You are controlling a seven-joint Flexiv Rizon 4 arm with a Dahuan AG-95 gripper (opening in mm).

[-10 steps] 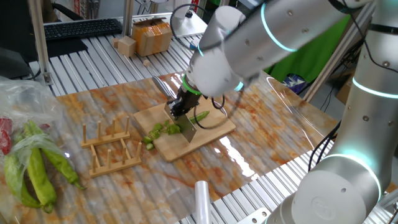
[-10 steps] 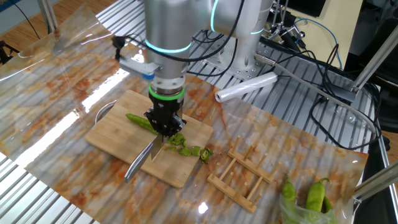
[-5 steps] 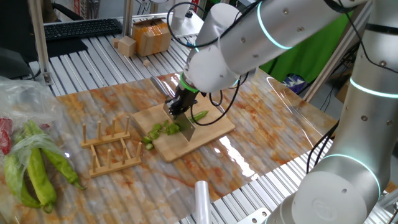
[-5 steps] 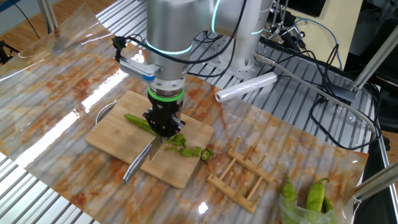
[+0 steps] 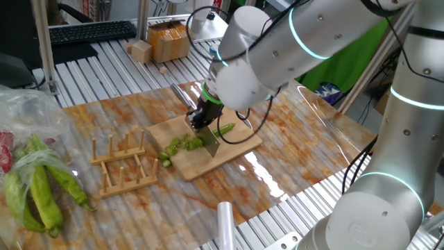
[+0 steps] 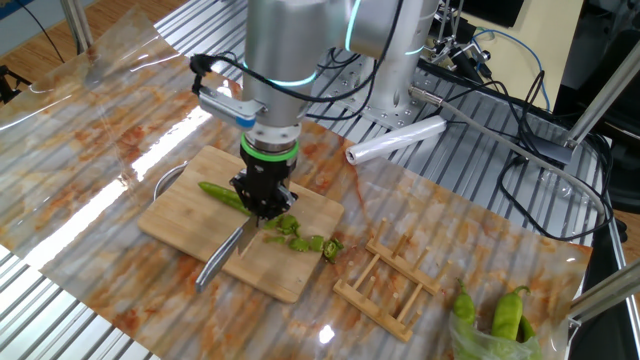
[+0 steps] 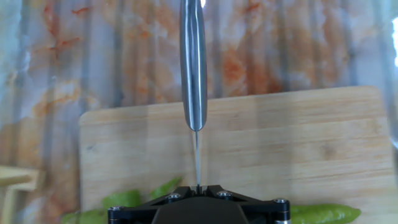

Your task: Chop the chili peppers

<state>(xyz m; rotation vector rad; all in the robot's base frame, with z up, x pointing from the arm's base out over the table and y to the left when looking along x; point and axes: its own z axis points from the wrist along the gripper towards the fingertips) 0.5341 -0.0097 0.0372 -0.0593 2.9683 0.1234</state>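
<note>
Roll of film (image 5: 226, 223): laid at the near edge of the desk in one fixed view, on the metal slats.
Wooden rack (image 5: 125, 165): set near the left part of the marbled desk (image 5: 291, 149), just beside the cutting board.
Large green peppers (image 5: 41, 191): gathered in a clear bag at the left edge; uncut.
Cutting board (image 6: 180, 215): placed mid-desk; a wire loop is seen at its far-left corner in the other fixed view.
Chili peppers (image 6: 222, 195): kept on the board; the uncut length lies to one side of the blade, the cut chunks (image 6: 305, 238) are spread towards the board's edge nearest the rack.
Knife (image 6: 222, 258): held blade-down across the chili; its steel handle reaches past the board's far edge.
Gripper (image 6: 264, 203): pointed steeply down, jaws clamped narrowly on the knife.
Change: the board, chunks and gripper are found as a second ago; only the upper arm is seen swung slightly.
Cardboard box (image 5: 170, 40): seen beyond the far edge; no writing can be read on it.
Keyboard (image 5: 90, 31): seen farthest back.
</note>
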